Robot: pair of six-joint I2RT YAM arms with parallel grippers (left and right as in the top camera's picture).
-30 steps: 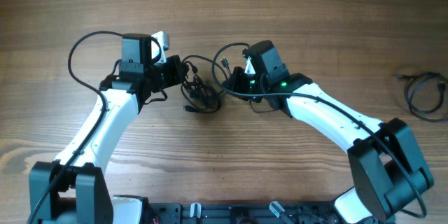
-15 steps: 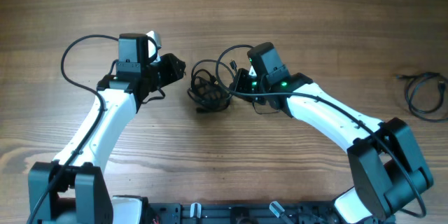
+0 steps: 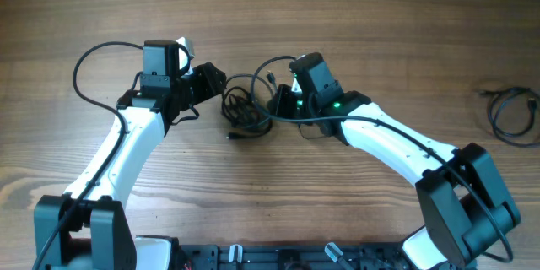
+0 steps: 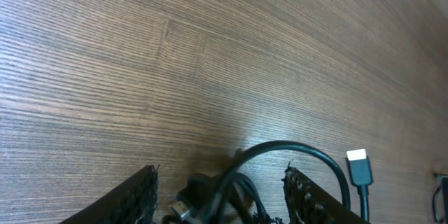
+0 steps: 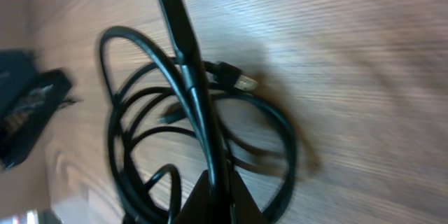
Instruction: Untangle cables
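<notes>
The cables (image 3: 245,111) lie as a tangled black bundle on the wood between my two grippers. My left gripper (image 3: 216,81) is just left of the bundle with its jaws open. In the left wrist view its fingers (image 4: 134,199) stand apart, with loops of the cables (image 4: 231,189) lying loosely between them and a whitish-tipped plug (image 4: 359,167) off to the right. My right gripper (image 3: 279,101) is at the bundle's right side. In the right wrist view it (image 5: 214,194) is shut on one black cable (image 5: 194,91), whose plug end (image 5: 172,4) sticks out ahead over the looped cables.
Another black cord (image 3: 511,113) lies coiled near the table's right edge. Thicker black wires (image 3: 93,59) loop from the left arm. The arm bases (image 3: 253,257) stand at the front edge.
My left gripper has opened and let go of the bundle. The bundle drew toward the right gripper, then shifted back left as the right gripper moved slightly left, still holding its cable.
</notes>
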